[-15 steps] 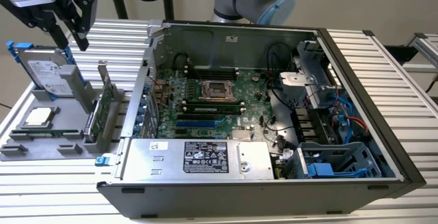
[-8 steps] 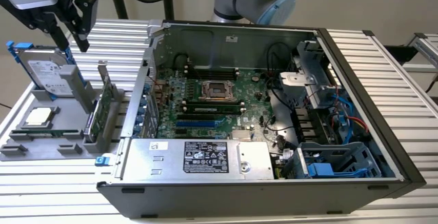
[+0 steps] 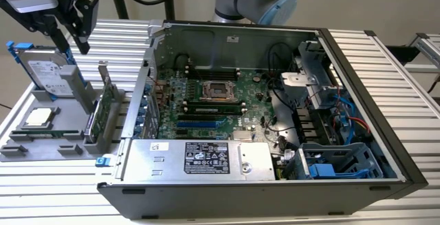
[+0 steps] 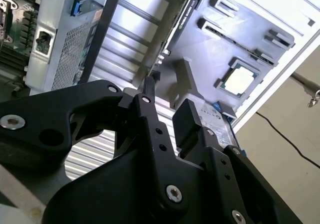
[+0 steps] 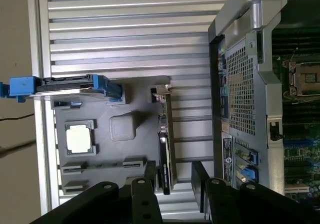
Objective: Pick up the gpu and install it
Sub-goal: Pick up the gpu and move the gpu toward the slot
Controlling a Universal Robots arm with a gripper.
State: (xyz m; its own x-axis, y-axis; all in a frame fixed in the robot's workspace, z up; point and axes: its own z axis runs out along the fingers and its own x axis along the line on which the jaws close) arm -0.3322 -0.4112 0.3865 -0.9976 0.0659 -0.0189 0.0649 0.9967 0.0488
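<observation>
Gripper (image 5: 174,173) hangs open and empty above the upright gpu (image 5: 165,131), probably a light, stiff, fragile card best pinched along its top edge.

Gripper (image 5: 174,173) up high, pointing down, jaws apart

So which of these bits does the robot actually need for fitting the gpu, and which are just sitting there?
Part of the job: gpu, upright in the grey tray; gripper, open; open computer case.

Just lying about: hard drive with blue clips; processor chip.
</observation>
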